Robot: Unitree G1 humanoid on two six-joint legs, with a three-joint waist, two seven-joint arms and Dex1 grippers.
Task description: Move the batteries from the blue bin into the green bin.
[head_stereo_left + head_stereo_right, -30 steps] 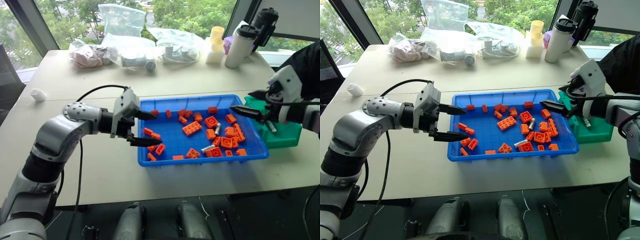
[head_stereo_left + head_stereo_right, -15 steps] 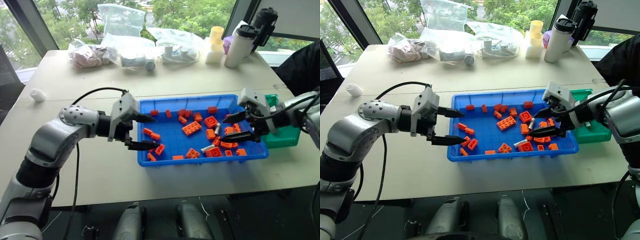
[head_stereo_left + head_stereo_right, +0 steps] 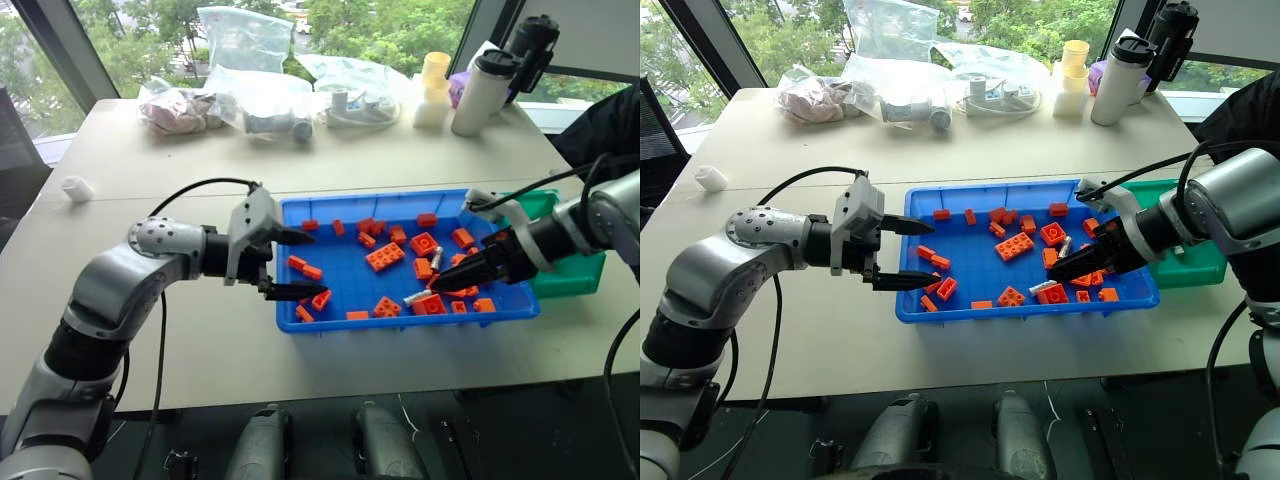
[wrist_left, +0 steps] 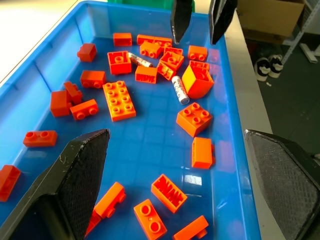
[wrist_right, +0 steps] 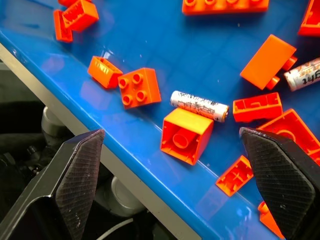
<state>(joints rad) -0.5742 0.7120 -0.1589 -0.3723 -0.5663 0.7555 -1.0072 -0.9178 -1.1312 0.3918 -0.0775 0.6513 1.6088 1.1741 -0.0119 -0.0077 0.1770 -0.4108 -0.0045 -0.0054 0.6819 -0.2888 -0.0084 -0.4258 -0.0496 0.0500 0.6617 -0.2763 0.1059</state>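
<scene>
The blue bin [image 3: 400, 205] sits on the pale counter [image 3: 180, 170], scattered with orange bricks [image 3: 384, 256]. The green bin [image 3: 575, 270] stands touching its right end, at about three o'clock from the tray's middle. Two batteries lie on the blue floor among the bricks toward the right half: one [image 3: 416, 296] near the front rim at roughly five o'clock from the centre, beside an overturned brick, and another [image 3: 436, 257] a little farther back, at about three o'clock. The right hand [image 3: 452, 282] hangs low over that front-right patch, pointing down and to the left, its two black fingers spread wide and released, holding nothing; from its wrist the nearer battery [image 5: 199, 105] lies on the tray floor between the parted fingers, not touched by either. The left hand [image 3: 296, 265] hovers over the tray's left end at nine o'clock, pointing right, fingers also apart and empty, with small bricks beneath it. At twelve o'clock, well behind the bins, plastic bags [image 3: 240, 100] and a white bottle [image 3: 478, 90] stand by the window.
</scene>
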